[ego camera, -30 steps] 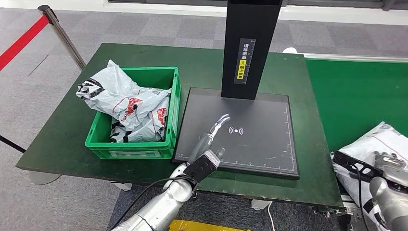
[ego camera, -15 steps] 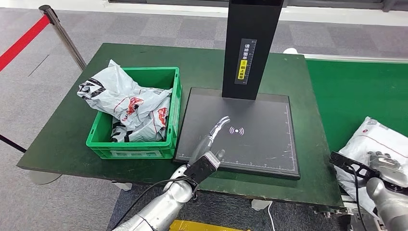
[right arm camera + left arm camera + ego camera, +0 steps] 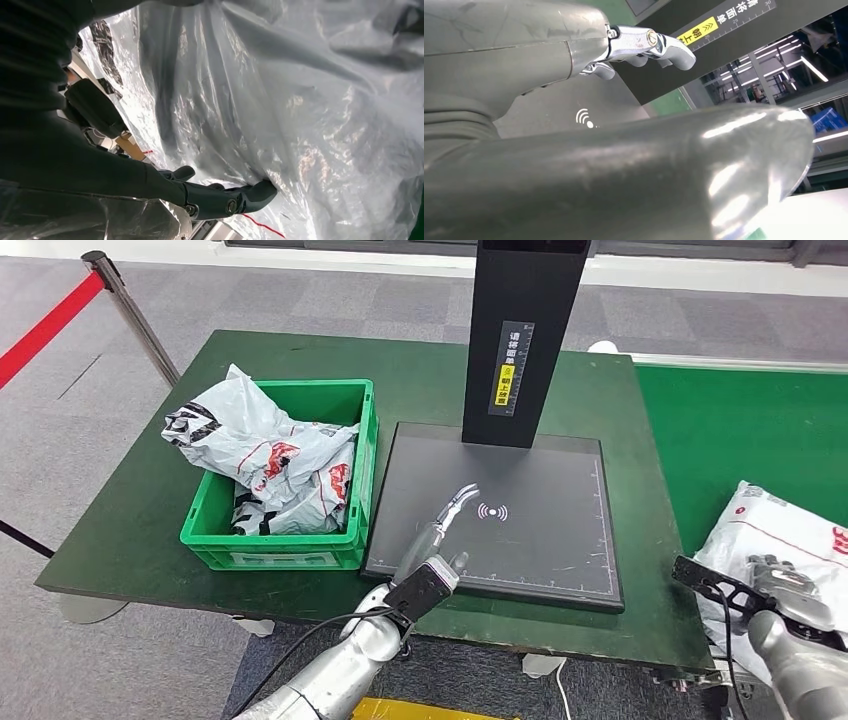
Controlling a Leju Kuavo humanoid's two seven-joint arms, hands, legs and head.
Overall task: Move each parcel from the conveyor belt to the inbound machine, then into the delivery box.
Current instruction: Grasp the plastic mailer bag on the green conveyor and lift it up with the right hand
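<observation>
Now the right hand (image 3: 790,585) is down low at the near right, and its fingers (image 3: 235,197) press into a white plastic parcel (image 3: 785,535), holding it. A second ago this parcel lay slightly more to the side; now it sits slightly closer in, and more of its white top with red marks shows above the hand. The parcel is over the near edge of the green conveyor belt (image 3: 740,420), which runs away behind the hand. In the right wrist view the crinkly plastic is right against the dark fingers. Off to the other side, the left hand (image 3: 445,525) is stretched out flat over the dark plate of the inbound machine (image 3: 530,530). It holds nothing and its fingers (image 3: 659,45) are straight and apart. It has not moved since the earlier pictures. Just past its fingertips is a small white wave sign (image 3: 491,511) on the plate. Farther on from that hand stands the black post (image 3: 520,340) of the machine, with a yellow and white label. Beside the left hand, on its outer side, is the green delivery box (image 3: 350,530) with white and red bags (image 3: 270,465) piled inside, the same as before. All of this rests on a dark green table (image 3: 130,530). Far beyond the box, a red rope barrier (image 3: 45,325) hangs from a metal pole on the grey floor.
</observation>
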